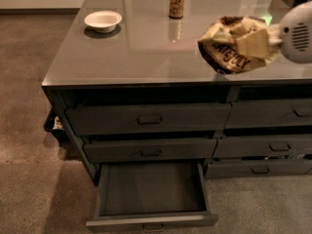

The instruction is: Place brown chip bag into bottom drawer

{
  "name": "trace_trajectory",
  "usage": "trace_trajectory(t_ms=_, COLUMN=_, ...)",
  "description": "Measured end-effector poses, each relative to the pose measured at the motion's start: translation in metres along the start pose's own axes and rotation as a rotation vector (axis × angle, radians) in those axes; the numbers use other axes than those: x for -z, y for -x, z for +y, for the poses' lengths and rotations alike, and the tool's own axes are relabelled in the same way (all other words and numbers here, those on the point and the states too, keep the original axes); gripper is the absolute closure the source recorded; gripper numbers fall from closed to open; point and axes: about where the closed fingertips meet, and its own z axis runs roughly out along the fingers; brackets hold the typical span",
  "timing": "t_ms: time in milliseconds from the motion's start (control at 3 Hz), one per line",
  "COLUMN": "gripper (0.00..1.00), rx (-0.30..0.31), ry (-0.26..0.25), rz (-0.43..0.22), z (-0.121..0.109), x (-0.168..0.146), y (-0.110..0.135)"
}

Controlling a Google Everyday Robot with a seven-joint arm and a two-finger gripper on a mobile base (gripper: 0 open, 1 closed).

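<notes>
- Right now you are carrying the brown chip bag (237,45) in the pincer (272,37), which is clamping the bag's right end. The bag is hiding the tips themselves, so I am judging the grip from the way the bag is hanging free of the surface (146,57).
- The bag is hovering over the right part of the surface, close to its front edge, crumpled and tilted. It is well apart from the white bowl (103,20) and the soda can (176,2), which are sitting toward the back.
- The bottom drawer (151,191) is standing pulled out at the foot of the left column with its floor showing bare, so nothing is waiting to be opened. You are working through the transport step, and the placing is not yet done.
- The bag is sitting to the right of the drawer's opening and high above it. The next move is therefore calling for travel leftward and out past the front edge, then a long descent.
- You are going to need clearance from that edge and from the two shut drawers (148,120) above, since the open drawer is jutting out in front of their faces.
- You should be aiming for the middle of the drawer floor. The bag is looking light and crinkly, so letting go low inside the walls is probably going to stop it catching on the front rim.
</notes>
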Motion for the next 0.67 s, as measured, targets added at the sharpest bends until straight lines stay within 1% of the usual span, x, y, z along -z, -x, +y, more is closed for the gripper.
trace_trajectory(t_ms=333, gripper=1.00, rx=0.006, ry=0.053, rz=0.090, z=0.0142, x=0.0164, y=-0.0210)
trace_trajectory(t_ms=667, gripper=1.00, rx=0.007, ry=0.069, rz=0.119, z=0.0187, x=0.0164, y=-0.0282)
